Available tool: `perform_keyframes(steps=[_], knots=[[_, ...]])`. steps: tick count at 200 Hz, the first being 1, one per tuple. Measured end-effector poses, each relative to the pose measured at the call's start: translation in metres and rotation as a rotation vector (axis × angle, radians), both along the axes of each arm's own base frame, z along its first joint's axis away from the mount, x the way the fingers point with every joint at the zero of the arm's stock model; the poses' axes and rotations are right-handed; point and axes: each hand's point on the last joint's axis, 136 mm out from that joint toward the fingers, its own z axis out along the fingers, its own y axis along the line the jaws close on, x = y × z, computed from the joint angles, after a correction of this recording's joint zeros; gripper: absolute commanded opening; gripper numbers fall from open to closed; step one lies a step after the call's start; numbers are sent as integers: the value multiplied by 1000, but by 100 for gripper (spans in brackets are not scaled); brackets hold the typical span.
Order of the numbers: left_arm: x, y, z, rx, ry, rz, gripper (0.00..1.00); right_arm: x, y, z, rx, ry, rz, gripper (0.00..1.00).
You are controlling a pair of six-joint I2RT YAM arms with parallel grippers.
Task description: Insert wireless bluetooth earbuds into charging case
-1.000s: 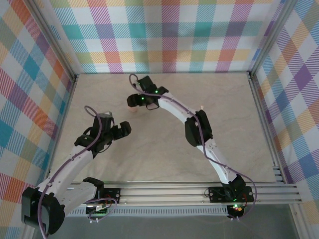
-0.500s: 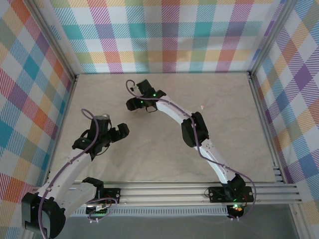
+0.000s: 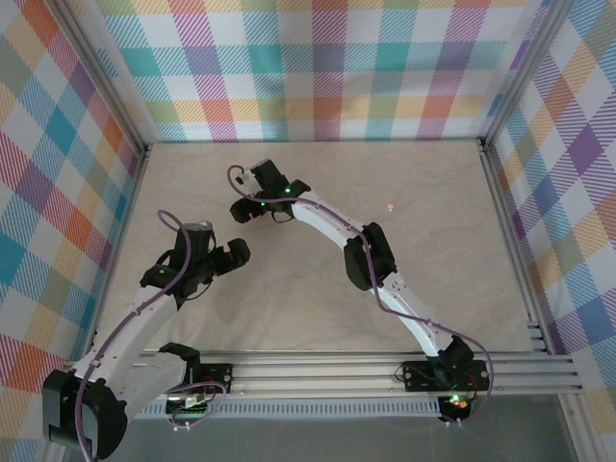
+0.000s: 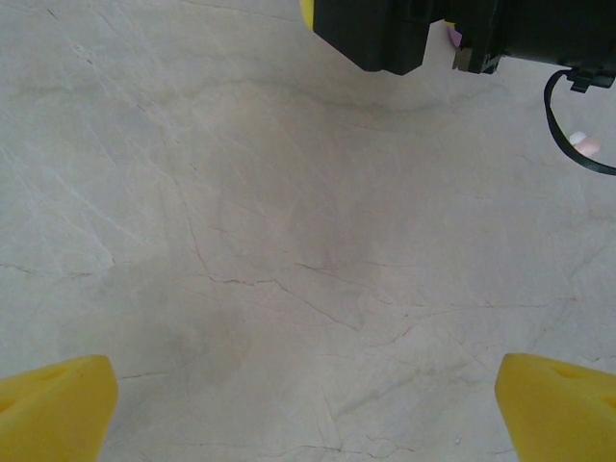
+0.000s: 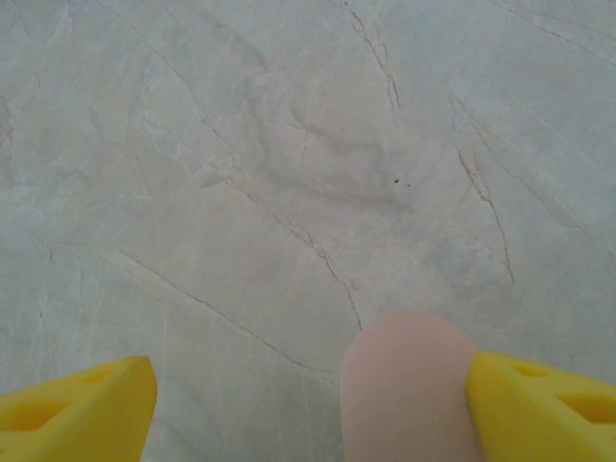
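**Right gripper open around a pink piece, pinch not yet made**

Nearest the arm bases, the left gripper (image 3: 234, 255) hangs over the bare table (image 3: 318, 298). Its wrist view shows its yellow fingertips (image 4: 53, 409) spread wide with nothing between them.

Just beyond it, the right gripper (image 3: 239, 207) points down at the left-centre of the table. Its jaws also stand wide. A rounded pink piece (image 5: 409, 390) touches one yellow fingertip (image 5: 539, 404), with a clear gap to the other. From its colour and shape I take it for the charging case. I cannot tell whether it lies on the table or is pressed against that finger.

The step in hand looks like picking this piece up. To do it well:
- Shift the gripper sideways until the piece sits midway between the jaws.
- Close slowly so that both pads meet it together.
- Lift only once it is pinched from both sides.

Pushed from one side, something this small and round is likely to roll or pop out.

Farther off, well apart to the right, a small pink earbud (image 3: 390, 205) lies alone on the table.
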Motion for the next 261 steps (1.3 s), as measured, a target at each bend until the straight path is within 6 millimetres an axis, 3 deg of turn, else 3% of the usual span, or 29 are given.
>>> perform_keyframes(steps=[49, 136, 171, 210, 233, 261], knots=[[-5, 2, 4, 2, -3, 3, 100, -6, -3, -4, -10, 33, 22, 67], [-11, 4, 6, 2, -2, 3, 100, -35, -30, -6, -122, 82, 48, 58], [-9, -3, 3, -14, 14, -27, 100, -63, -54, -9, -184, 134, 56, 57], [-6, -10, 5, -25, 2, -74, 100, -104, -99, -17, -265, 202, 45, 58], [-6, -12, 12, -17, -32, -102, 100, -112, -115, -9, -281, 207, -8, 63], [-7, -11, 20, 0, -69, -126, 100, -99, -118, 16, -239, 198, -142, 67]])
